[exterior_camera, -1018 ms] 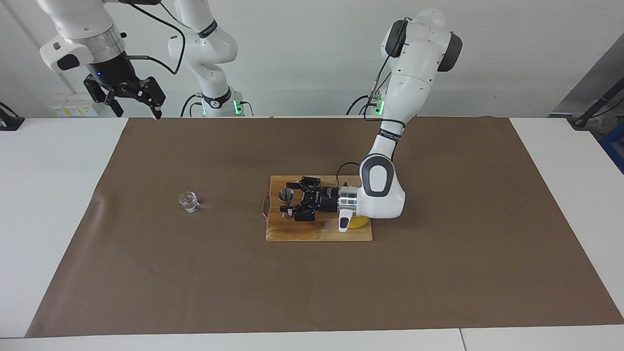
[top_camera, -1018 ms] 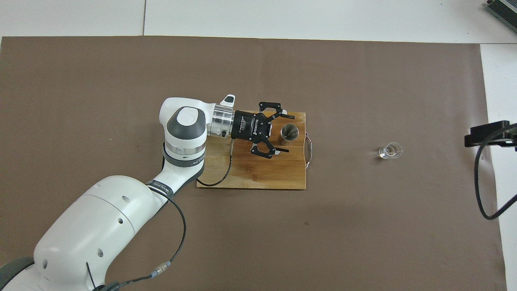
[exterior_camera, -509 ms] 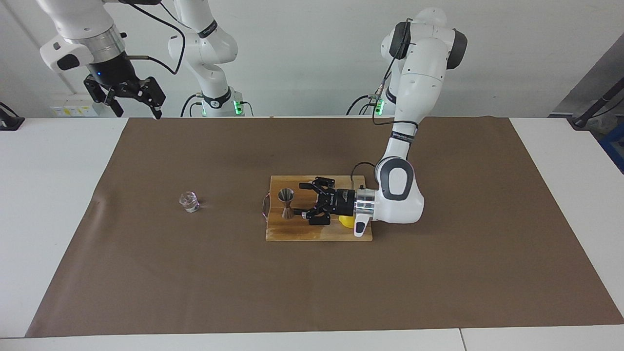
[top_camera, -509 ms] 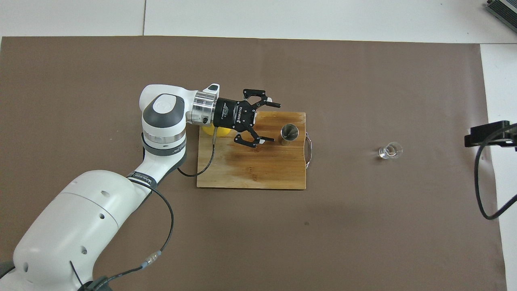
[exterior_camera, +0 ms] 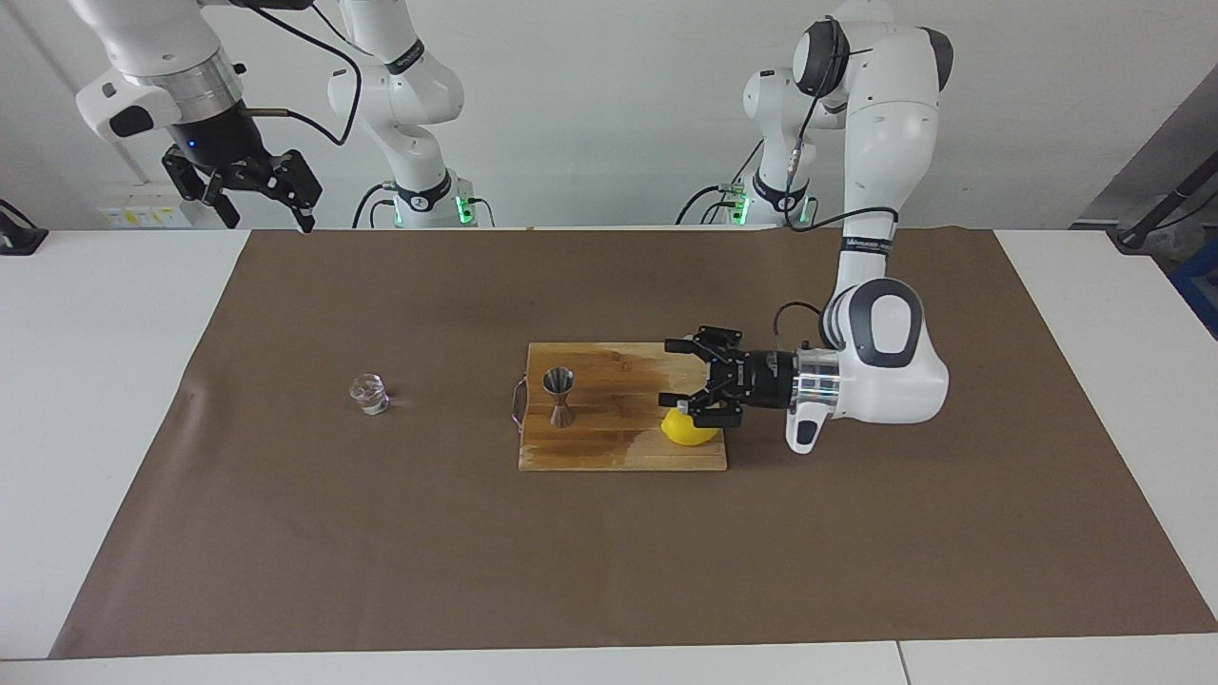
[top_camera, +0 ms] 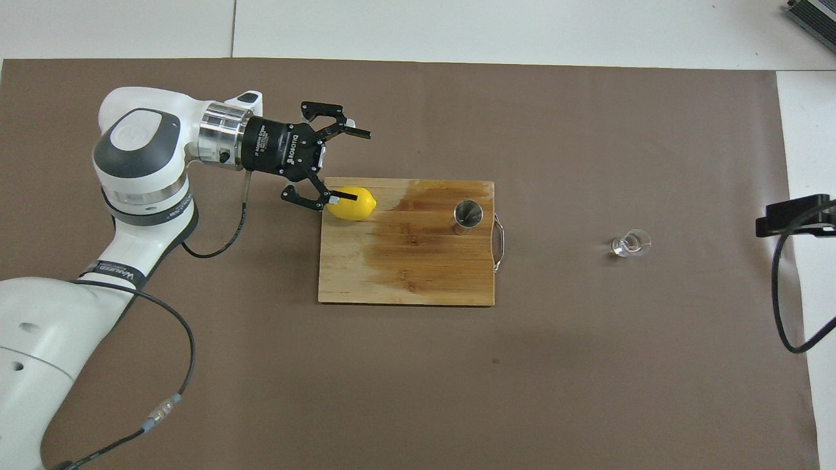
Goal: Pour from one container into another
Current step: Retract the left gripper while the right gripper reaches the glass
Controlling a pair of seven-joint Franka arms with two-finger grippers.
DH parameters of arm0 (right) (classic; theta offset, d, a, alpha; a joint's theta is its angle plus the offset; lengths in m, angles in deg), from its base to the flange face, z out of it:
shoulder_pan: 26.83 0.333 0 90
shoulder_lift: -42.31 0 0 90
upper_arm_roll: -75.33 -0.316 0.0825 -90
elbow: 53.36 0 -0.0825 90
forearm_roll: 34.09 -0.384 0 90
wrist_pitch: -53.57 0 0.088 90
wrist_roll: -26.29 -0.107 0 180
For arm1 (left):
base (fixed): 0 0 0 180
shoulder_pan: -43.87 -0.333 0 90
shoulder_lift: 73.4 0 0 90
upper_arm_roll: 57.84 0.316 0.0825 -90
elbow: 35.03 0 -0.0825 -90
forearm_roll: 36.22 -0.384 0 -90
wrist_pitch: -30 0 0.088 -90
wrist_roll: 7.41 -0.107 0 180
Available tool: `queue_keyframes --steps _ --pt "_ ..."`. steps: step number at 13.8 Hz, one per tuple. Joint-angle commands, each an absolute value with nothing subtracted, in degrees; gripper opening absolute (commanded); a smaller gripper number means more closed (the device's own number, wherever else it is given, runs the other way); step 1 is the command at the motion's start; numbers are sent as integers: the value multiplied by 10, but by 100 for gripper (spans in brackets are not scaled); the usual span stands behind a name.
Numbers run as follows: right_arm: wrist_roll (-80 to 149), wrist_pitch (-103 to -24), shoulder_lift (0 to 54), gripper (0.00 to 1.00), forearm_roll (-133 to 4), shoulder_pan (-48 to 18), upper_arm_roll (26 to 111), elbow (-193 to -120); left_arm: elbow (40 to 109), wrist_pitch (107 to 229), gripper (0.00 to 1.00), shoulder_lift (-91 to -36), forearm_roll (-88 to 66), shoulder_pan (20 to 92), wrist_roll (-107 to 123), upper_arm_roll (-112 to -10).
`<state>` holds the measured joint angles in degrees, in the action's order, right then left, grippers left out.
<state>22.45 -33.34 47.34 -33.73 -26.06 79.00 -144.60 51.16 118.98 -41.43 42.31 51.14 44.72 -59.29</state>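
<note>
On the brown mat (exterior_camera: 285,533), the left gripper (exterior_camera: 683,373) had drawn back from the jigger (exterior_camera: 559,396), fingers wide apart and empty, uncovering the lemon (exterior_camera: 687,430). The shiny hourglass jigger stood upright on the wooden board (exterior_camera: 609,447); the clear glass cup (exterior_camera: 370,394) sat toward the right arm's end. The right gripper (exterior_camera: 255,190) waited, open.

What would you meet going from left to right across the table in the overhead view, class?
Left gripper → lemon → jigger → board handle → glass cup.
</note>
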Motion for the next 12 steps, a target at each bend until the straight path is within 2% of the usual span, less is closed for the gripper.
queue_keyframes --steps 1,5,7,9,12 --pt "264 -343 479 100 -342 -271 790 -1451 483 1139 100 -438 346 498 450 -544" --pt "481 -450 492 100 -380 -317 796 -1525 455 1070 100 -473 171 507 310 -459" --pt "542 -487 486 100 -419 -333 796 -1556 456 1070 100 -507 62 509 230 -447" --pt "639 -556 486 100 -475 -355 796 -1608 455 1073 100 -529 -51 510 163 -447" --pt "758 -588 445 100 -520 -372 796 -1620 449 1087 100 -557 -195 517 52 -449"
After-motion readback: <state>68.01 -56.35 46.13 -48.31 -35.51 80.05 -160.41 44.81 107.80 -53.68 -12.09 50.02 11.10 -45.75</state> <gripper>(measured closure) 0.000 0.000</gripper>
